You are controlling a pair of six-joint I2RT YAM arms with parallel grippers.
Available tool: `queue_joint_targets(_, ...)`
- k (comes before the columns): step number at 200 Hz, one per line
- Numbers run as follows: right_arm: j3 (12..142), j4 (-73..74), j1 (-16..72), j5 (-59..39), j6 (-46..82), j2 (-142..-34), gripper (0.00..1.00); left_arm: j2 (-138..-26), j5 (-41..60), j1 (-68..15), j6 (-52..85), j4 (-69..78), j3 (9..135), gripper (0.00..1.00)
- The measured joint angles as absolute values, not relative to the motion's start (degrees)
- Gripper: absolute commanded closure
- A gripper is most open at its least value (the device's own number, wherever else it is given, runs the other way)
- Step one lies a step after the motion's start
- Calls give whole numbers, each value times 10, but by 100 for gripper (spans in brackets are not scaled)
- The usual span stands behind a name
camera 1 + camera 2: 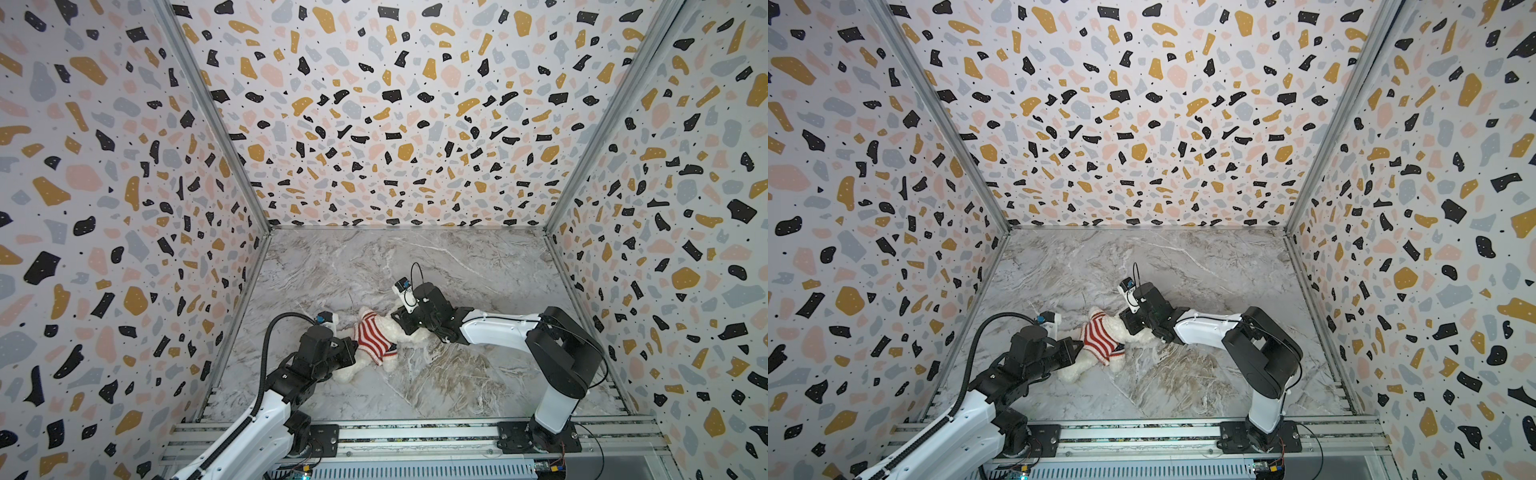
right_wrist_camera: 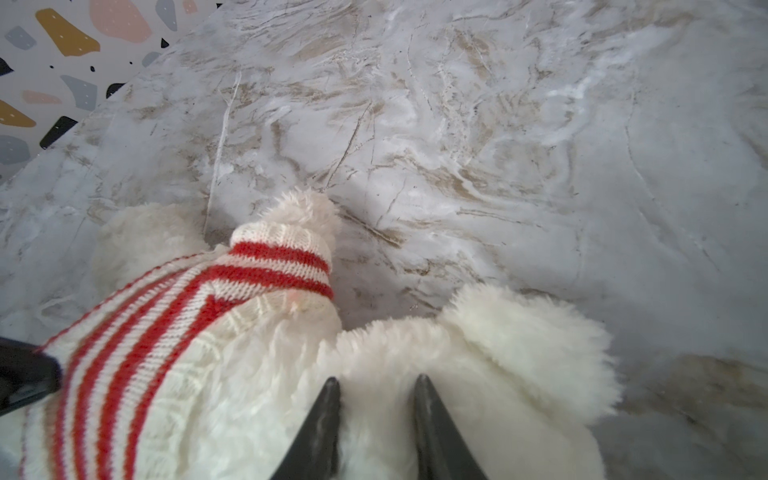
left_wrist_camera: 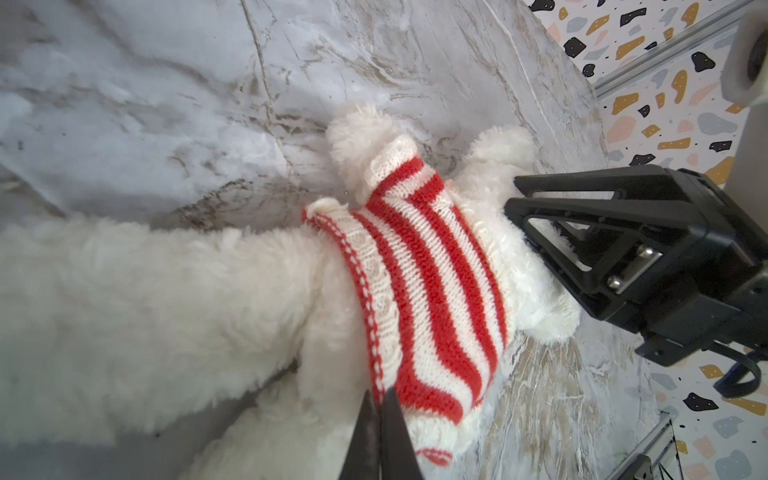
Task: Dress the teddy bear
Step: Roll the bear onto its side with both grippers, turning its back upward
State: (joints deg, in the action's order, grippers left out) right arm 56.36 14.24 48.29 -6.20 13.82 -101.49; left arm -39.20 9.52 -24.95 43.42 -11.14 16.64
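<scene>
Toward the marble-print table [image 1: 457,270] front edge, a fluffy cream teddy bear [image 3: 166,311] wears a red-and-white striped knit sweater [image 3: 432,291]. The left gripper [image 3: 379,395] pinches the hem. The right gripper [image 2: 377,379] is closed on the head fur.

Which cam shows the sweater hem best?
Left wrist: hem close and sharp, left gripper shut on it. In both top views the sweater is tiny. Right wrist shows mostly table and fur.
</scene>
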Motion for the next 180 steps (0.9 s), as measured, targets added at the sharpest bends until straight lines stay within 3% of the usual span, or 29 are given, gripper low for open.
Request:
queue_joint_targets(127, 557, 166, 479, -71, 138, -1021, 70, -382, 46, -252, 472, -137, 166, 100)
queue_joint_targets(180, 548, 142, 478, -72, 140, -983, 69, -394, 37, -253, 455, -153, 184, 71)
